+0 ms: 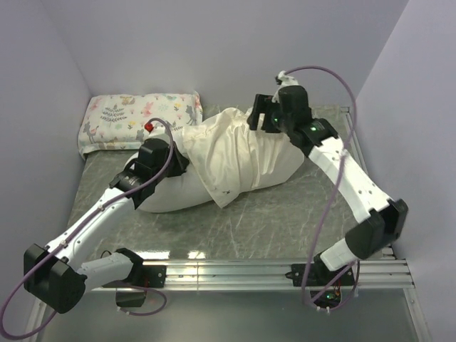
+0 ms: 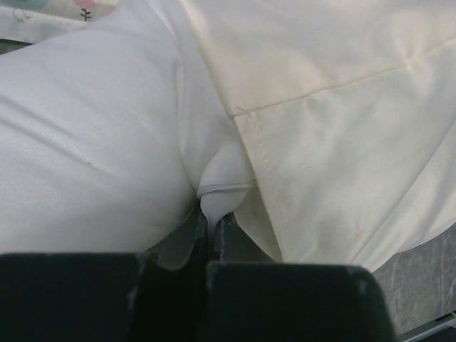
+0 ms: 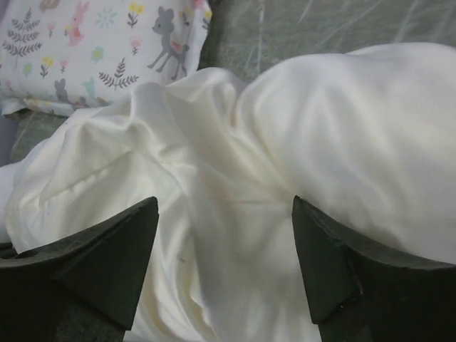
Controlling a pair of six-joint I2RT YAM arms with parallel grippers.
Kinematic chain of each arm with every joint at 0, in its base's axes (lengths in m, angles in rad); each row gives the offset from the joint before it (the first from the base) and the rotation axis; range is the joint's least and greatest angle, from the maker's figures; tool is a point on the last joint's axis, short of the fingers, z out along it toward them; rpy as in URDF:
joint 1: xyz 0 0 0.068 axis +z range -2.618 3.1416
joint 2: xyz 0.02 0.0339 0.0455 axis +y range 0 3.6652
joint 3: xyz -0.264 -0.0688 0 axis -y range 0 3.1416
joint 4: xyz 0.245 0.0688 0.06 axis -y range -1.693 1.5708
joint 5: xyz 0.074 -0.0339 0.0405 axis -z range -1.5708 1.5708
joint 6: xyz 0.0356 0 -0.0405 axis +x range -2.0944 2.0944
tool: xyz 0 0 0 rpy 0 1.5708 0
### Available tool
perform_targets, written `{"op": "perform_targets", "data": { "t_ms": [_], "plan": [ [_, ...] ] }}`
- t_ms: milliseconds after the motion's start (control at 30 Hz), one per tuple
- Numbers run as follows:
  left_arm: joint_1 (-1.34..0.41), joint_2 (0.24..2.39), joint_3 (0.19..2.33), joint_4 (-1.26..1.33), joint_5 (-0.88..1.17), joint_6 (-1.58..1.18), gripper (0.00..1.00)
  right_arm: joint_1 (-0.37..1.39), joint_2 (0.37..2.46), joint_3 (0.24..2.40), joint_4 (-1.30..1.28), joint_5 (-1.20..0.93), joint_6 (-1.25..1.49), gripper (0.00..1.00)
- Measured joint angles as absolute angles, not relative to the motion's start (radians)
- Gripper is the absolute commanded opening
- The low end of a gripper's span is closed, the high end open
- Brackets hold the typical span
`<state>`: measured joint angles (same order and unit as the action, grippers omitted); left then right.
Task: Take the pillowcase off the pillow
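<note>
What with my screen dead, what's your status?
Left gripper shut on pillow corner. Right gripper open above pillowcase. Pillowcase partly off. Printed pillow at back.

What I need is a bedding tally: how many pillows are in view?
2: the white pillow mid-table, partly inside the pillowcase; the printed pillow at the back left.

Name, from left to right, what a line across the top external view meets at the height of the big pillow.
left arm → bare end of the pillow → pillowcase → right arm
</note>
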<state>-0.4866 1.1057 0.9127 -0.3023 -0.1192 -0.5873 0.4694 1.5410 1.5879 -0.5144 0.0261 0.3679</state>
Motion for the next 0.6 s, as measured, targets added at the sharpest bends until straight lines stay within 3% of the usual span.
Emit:
{"op": "perform_targets", "data": {
  "t_ms": [200,367,400,467,500,567,600],
  "plan": [
    [-0.485,1.092,0.957,-0.386,-0.148,-0.583,0.0,0.44,1.362,1.485,-0.551,0.194,0.33,0.92],
    [-0.485,1.082,0.994,-0.453,-0.155,-0.564,0.0,0.44,1.379,1.43,-0.566,0.244,0.318,0.92],
    [-0.485,1.078,0.995,-0.461,-0.156,-0.561,0.0,0.44,1.404,1.433,-0.566,0.243,0.319,0.88],
    [-0.485,1.066,0.995,-0.479,-0.159,-0.557,0.0,0.44,1.454,1.437,-0.564,0.243,0.319,0.78],
    [-0.485,1.06,0.995,-0.484,-0.16,-0.557,0.0,0.441,1.481,1.448,-0.565,0.244,0.321,0.57],
    [-0.486,1.048,0.995,-0.487,-0.171,-0.558,0.0,0.444,1.535,1.489,-0.572,0.247,0.321,0.29],
    [-0.486,1.042,0.995,-0.487,-0.178,-0.559,0.0,0.443,1.553,1.51,-0.573,0.253,0.328,0.1]
  ]
}}
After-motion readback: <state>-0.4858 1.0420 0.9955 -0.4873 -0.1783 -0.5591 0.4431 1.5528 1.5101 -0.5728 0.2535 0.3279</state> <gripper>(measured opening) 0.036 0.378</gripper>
